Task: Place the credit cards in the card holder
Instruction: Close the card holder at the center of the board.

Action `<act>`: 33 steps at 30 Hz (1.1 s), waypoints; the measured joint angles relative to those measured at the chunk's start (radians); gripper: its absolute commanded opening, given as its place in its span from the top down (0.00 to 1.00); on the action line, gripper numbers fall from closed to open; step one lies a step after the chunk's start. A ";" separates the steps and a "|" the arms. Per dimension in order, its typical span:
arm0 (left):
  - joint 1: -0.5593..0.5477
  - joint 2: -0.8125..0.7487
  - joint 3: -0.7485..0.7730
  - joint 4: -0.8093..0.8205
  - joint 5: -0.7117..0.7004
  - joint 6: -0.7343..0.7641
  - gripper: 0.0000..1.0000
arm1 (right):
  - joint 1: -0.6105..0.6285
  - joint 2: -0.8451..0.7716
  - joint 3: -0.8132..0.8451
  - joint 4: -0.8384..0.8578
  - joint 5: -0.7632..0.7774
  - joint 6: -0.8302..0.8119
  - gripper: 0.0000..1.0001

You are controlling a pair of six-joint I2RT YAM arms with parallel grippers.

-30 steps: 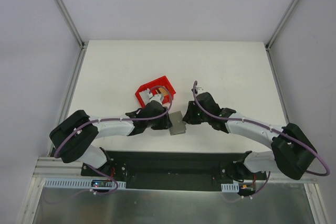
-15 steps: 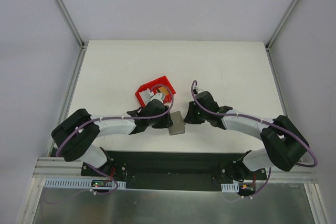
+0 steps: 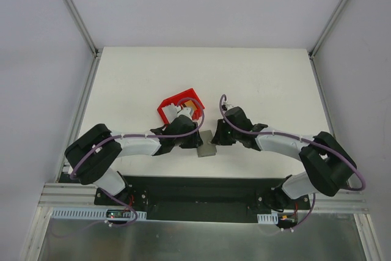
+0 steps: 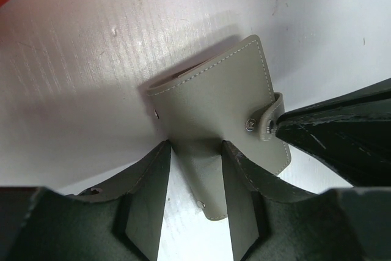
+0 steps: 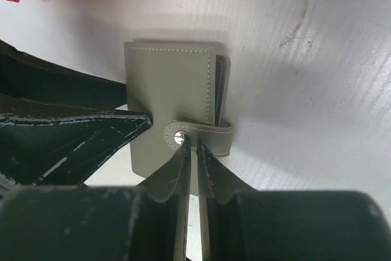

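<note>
We are at the opening stage. The card holder [image 4: 214, 108] lies shut on the worktop [image 3: 263, 84] between the two arms, with its strap [image 5: 204, 134] unsnapped. The red bin [image 3: 165, 109] sits near it, farther out and to the left. No card is in the holder yet. A tan card [image 3: 192, 106] shows in the bin (the others we cannot make out from above).

The right jaws stand narrow and, as far as we can judge, pinch the snap end of the strap. The left jaws stand half apart, tips over the holder's near part, seemingly pinning it flat.

Left to do: open, then fetch and slip in each card.

The arms crowd the holder from both sides. Open worktop lies beyond and to the right.
</note>
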 measured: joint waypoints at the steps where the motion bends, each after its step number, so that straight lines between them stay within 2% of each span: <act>1: 0.000 0.001 0.000 0.002 0.000 0.000 0.61 | 0.001 0.008 0.001 0.003 -0.002 0.000 0.89; 33: 0.000 0.001 0.000 0.002 0.000 0.000 0.62 | 0.029 0.083 0.085 -0.024 0.020 -0.027 0.87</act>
